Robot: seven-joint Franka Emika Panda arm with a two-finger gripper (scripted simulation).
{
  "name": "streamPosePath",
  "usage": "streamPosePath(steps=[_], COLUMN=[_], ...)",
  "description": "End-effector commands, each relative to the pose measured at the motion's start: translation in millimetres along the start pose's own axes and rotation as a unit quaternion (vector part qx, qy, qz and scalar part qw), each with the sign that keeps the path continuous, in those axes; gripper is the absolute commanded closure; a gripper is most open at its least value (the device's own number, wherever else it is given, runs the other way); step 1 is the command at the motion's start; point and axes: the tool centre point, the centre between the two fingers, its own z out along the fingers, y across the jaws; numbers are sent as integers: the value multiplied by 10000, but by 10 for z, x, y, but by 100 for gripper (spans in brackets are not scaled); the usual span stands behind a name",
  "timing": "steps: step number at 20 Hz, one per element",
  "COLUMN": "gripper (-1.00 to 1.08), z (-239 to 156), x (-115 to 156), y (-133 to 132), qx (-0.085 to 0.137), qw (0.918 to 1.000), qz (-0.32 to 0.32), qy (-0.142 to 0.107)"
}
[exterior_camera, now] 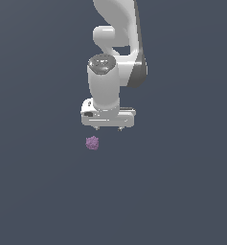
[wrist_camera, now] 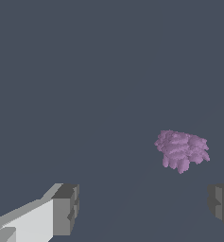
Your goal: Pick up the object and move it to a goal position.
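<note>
The object [exterior_camera: 92, 142] is a small purple-mauve bumpy lump lying on the dark grey floor. In the exterior view it sits just below the white gripper [exterior_camera: 107, 128] and a little toward that view's left. The gripper points down and is open, its two short fingertips spread wide with nothing between them. In the wrist view the object [wrist_camera: 182, 150] lies ahead of the gap between the grey fingertips [wrist_camera: 66, 209], closer to the other fingertip [wrist_camera: 220, 203] and apart from both.
The white arm [exterior_camera: 116, 43] rises above the gripper to the top of the exterior view. A plain dark grey surface [exterior_camera: 182, 191] fills everything else.
</note>
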Motion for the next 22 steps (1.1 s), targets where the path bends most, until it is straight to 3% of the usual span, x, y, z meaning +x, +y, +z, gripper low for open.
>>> streamPosePath(steps=[1,7,16,22], gripper=[-92,-92,-92,-92], z=[4,143,625,788], x=[-1,10,-15,-47], y=[-1,155,705,896], qx=[2,-14,-104,-143], qw=[10000,9999,9975,9961], qz=[2,157,688,868], qy=[-4,17,85,108])
